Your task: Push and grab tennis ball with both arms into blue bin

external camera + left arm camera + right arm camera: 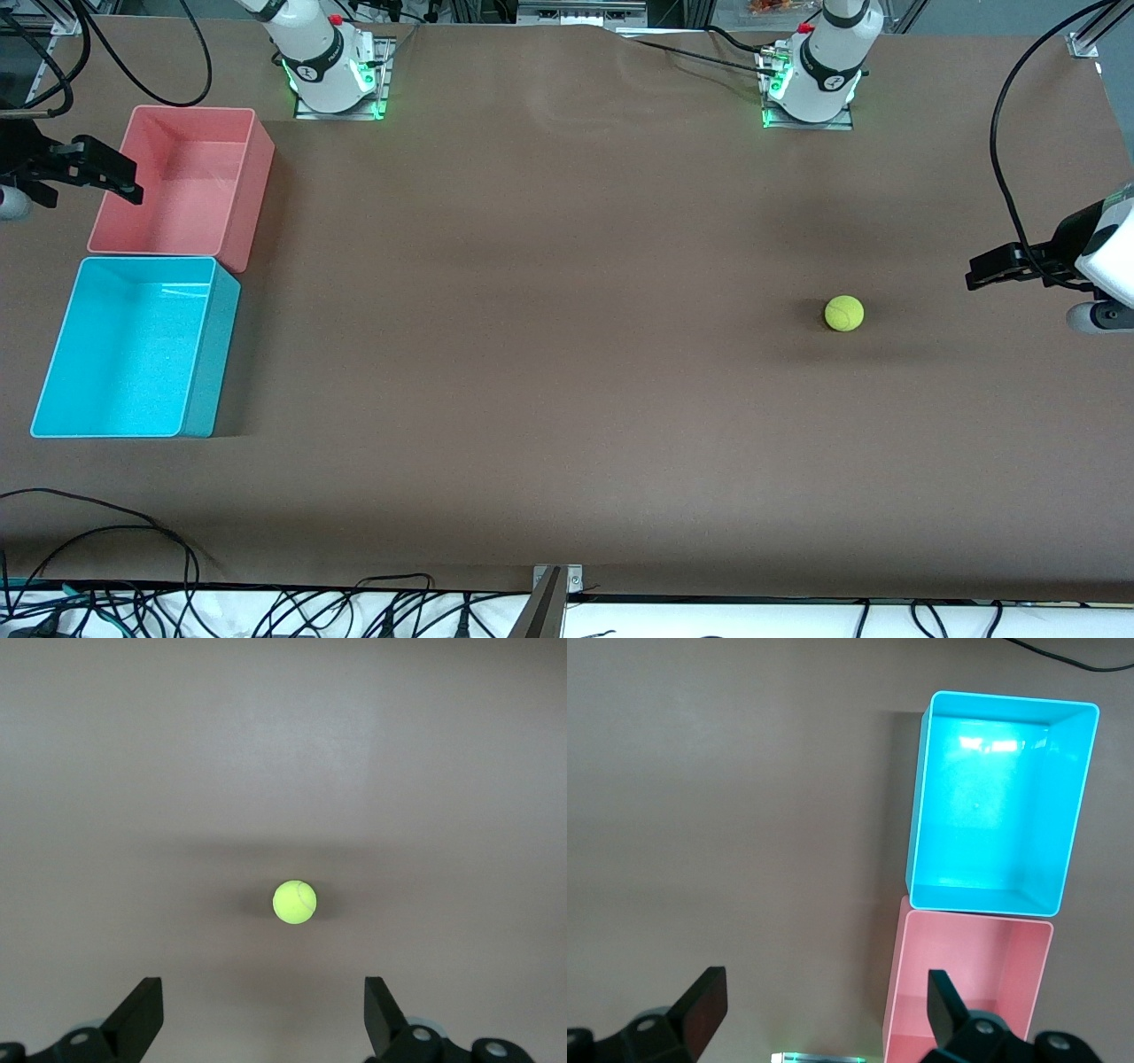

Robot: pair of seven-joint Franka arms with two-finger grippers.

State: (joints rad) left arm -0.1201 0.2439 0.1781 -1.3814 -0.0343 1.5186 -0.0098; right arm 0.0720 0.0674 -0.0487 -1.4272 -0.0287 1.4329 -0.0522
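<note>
The tennis ball point(844, 313) lies on the brown table toward the left arm's end, small and yellow-green. My left gripper point(983, 270) hovers open above the table beside the ball, and in the left wrist view the ball point(294, 902) sits apart from the open left gripper point(263, 992). The blue bin point(211, 363) stands at the right arm's end. My right gripper point(124, 177) hangs open over the outer edge of the pink bin point(252, 177). In the right wrist view the open right gripper point(824, 983) holds nothing, and the blue bin point(917, 815) appears past it.
The pink bin point(966, 983) touches the blue bin and stands farther from the front camera. Both arm bases point(337, 80) point(811, 89) glow green along the back. Loose cables point(133, 567) trail along the table's front edge.
</note>
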